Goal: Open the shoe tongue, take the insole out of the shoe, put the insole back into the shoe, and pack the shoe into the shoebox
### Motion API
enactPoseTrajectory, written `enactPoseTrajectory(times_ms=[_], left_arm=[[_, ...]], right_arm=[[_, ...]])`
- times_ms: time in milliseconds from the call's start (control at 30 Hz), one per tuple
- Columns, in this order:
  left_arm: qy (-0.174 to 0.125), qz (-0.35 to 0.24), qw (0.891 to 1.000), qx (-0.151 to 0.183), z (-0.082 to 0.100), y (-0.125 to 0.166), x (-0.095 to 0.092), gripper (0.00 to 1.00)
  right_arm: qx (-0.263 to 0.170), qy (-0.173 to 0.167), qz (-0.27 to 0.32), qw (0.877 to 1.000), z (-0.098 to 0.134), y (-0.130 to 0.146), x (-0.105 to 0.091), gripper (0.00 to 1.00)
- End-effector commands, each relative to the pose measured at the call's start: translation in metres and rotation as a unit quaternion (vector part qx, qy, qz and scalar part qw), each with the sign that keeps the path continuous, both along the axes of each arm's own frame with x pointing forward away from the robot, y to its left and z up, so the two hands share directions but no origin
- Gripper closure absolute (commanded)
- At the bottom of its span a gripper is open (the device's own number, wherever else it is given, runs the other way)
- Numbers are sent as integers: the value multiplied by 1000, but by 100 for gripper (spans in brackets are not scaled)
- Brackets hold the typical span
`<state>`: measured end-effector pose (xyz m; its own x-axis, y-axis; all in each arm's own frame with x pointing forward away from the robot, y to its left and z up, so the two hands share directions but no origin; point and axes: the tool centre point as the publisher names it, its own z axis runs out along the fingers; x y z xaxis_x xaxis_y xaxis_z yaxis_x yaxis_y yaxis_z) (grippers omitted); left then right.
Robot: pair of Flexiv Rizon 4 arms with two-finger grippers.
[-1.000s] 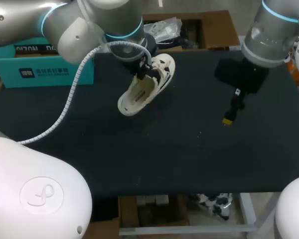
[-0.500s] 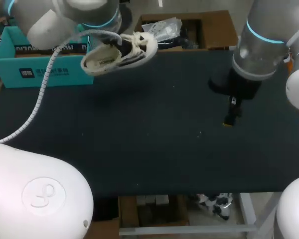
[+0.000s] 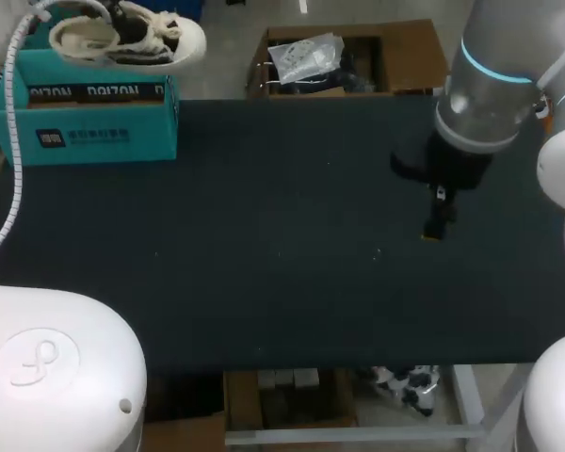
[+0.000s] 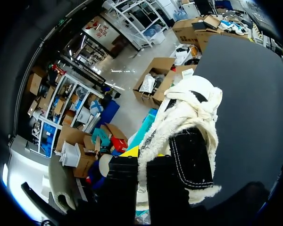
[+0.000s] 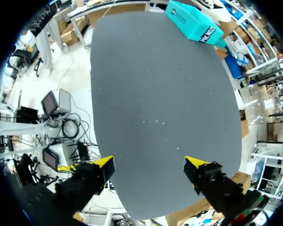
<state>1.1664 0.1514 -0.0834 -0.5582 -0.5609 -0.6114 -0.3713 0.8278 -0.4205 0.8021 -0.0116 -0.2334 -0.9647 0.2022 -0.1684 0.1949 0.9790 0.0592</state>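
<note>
The teal shoebox sat at the left edge of the dark surface. My left gripper, fingers clamped on the fleecy white shoe, had carried it from mid-surface to above that box. My right gripper hung well apart, fingers spread.

Shoebox — container for the shoe on table, far-left.

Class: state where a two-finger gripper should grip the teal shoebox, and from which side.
Probably the near long wall of the shoebox, from above, one finger inside, one outside: it stands open-topped, that wall thin and upright, the whole box likely too broad.
</note>
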Motion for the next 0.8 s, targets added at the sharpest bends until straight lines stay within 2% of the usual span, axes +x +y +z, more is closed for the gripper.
enactPoseTrajectory(times_ms=[33, 167, 233, 400, 567, 800], left_arm=[[28, -43, 998, -40, 0, 47, 55, 100], [34, -46, 998, -40, -11, 68, 63, 100], [33, -45, 998, -31, -18, 77, 64, 100], [39, -39, 998, -22, -39, 98, 68, 100], [61, -37, 997, -26, -68, 119, 76, 100], [105, -52, 993, -26, -111, 133, 81, 100]], right_arm=[[-74, 35, 37, 996, 13, 11, 13, 0], [-92, 29, 42, 994, 22, 1, 14, 0], [-84, 21, 50, 995, 22, -3, 15, 0], [-82, 30, 36, 995, 17, -13, 17, 0], [-68, 15, 35, 997, 14, -12, 18, 0], [-68, 15, 35, 997, 14, -12, 18, 0]])
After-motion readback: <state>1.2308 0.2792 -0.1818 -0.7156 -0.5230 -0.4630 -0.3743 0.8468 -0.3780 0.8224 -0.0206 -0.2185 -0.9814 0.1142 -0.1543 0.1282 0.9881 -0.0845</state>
